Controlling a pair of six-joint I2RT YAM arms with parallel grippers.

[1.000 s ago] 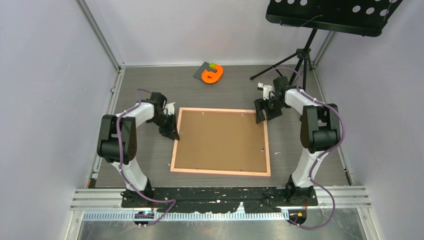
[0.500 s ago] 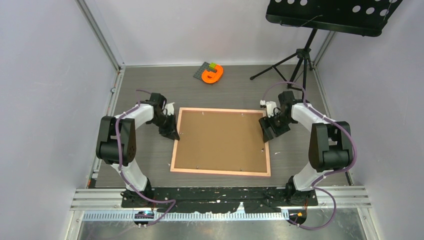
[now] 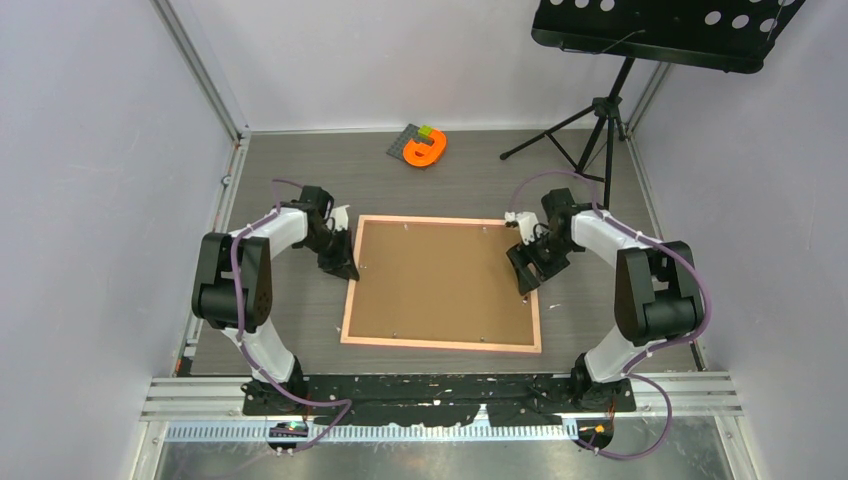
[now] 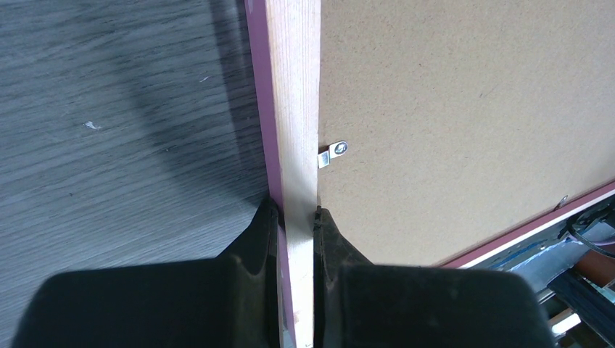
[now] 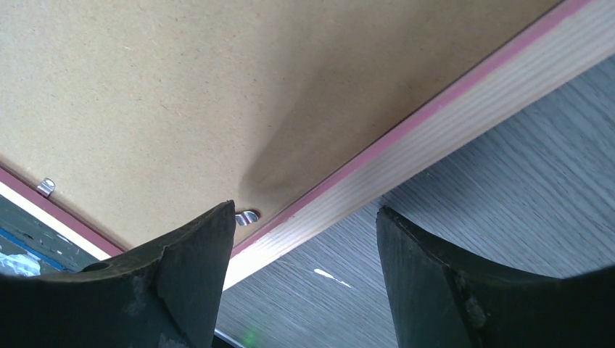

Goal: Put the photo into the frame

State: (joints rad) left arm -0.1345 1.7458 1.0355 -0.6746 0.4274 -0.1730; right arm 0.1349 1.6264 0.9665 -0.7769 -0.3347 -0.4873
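The pink frame [image 3: 442, 345] lies face down on the table, its brown backing board [image 3: 445, 280] facing up. The photo is hidden. My left gripper [image 3: 348, 270] is shut on the frame's left rail [image 4: 294, 109], one finger on each side of the wood [image 4: 294, 214], just short of a metal tab [image 4: 333, 152]. My right gripper [image 3: 527, 272] hangs open over the right rail [image 5: 450, 116]. Its inner fingertip is above the board by another metal tab [image 5: 246, 217] and its outer fingertip is over bare table [image 5: 306, 210].
An orange object [image 3: 425, 150] rests on a small grey plate at the back of the table. A black music stand's tripod [image 3: 600, 120] stands at the back right, its tray [image 3: 665, 30] overhead. Grey walls close in left and right.
My right gripper has slid from the frame's far right corner toward me along the right rail. The left gripper and the frame have stayed put.
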